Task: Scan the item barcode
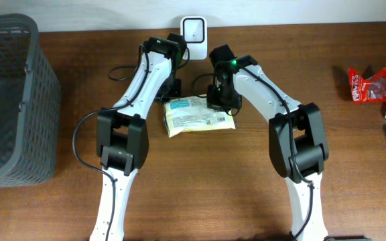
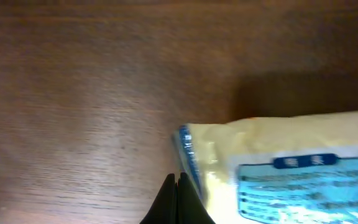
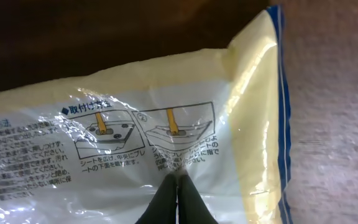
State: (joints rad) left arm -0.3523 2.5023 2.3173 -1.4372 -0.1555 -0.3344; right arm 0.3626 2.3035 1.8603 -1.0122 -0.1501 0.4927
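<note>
Packet [image 1: 200, 115] has open table [image 1: 200, 187] at your 6 o'clock. Left gripper [image 2: 178, 182], fingers together, sits at its edge; right gripper [image 3: 177, 182], fingers together, touches its film.

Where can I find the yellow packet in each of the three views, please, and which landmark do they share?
Overhead: the yellow packet lies near the centre of the picture.
Left wrist: it fills the lower right.
Right wrist: it fills most of the picture.
Shared landmark: the brown wooden table under it.

Grey basket [image 1: 45, 100] far left; red packet [image 1: 368, 86] far right.
</note>
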